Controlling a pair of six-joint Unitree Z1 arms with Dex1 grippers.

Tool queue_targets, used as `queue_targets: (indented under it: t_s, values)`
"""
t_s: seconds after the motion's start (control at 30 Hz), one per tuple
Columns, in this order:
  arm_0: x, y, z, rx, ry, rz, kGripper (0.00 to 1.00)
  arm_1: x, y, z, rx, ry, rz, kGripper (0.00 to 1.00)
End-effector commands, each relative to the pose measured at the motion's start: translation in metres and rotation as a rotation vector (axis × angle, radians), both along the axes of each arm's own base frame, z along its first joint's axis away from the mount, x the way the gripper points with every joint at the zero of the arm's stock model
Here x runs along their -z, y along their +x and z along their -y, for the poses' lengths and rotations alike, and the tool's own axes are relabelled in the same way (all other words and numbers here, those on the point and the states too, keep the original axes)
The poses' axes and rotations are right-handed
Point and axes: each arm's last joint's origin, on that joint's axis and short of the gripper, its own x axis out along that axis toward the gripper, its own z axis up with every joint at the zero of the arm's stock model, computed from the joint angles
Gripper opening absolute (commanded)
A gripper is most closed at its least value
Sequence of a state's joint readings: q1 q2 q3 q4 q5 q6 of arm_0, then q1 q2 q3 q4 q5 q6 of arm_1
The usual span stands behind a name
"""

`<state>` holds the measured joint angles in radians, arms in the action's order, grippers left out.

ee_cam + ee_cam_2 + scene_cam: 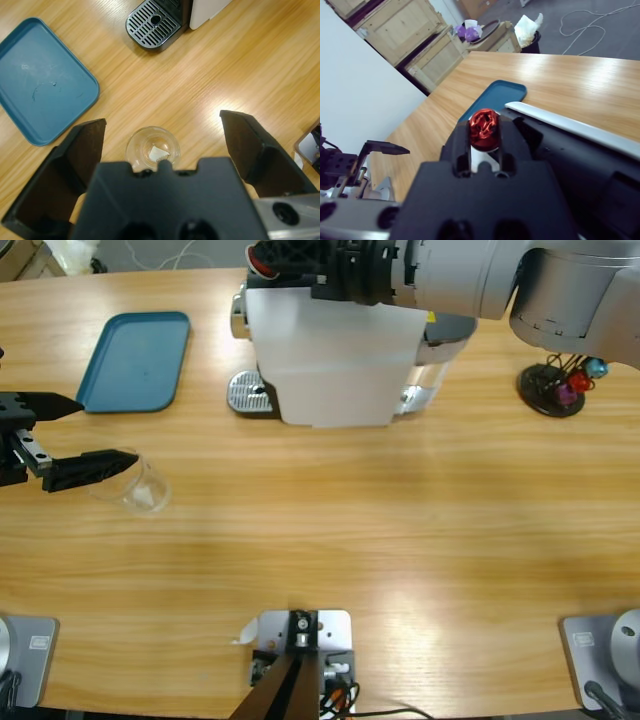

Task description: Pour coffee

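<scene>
Now both arms are at work: left gripper [162,150] wide open above a glass, right gripper [485,131] clamped on a red capsule [484,128].

Left jaws hover above the clear glass [140,483] without touching; any coffee in it is too faint to tell. Beyond lie the blue tray [136,360] and the white coffee machine [335,355], over whose top the right gripper holds the capsule.

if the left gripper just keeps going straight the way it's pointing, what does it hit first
Most likely the clear glass. The left gripper looks straight down on it, open jaws above its rim. How much height remains isn't clear.
</scene>
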<state>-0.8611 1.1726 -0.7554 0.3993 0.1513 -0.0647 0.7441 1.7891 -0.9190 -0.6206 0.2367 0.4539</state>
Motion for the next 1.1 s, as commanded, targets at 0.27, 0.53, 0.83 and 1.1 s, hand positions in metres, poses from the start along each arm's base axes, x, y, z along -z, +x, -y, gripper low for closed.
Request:
queue_targets:
  t_s: [0.27, 0.53, 0.83, 1.1]
  values:
    - [0.008, -0.002, -0.004, -0.01, 0.009, -0.013, 0.991, 0.045, -0.003, 0.0, 0.012, -0.098, -0.116, 0.688]
    - [0.008, -0.003, -0.004, -0.01, 0.007, -0.012, 0.991, 0.01, -0.021, -0.003, 0.015, -0.15, -0.02, 0.917]
    - [0.008, -0.004, -0.005, -0.01, 0.004, -0.009, 0.991, -0.077, -0.03, -0.048, -0.023, -0.266, 0.177, 0.918]
    - [0.008, -0.002, -0.003, -0.01, 0.005, -0.01, 0.991, -0.115, -0.035, -0.073, 0.0, -0.582, 0.285, 0.882]
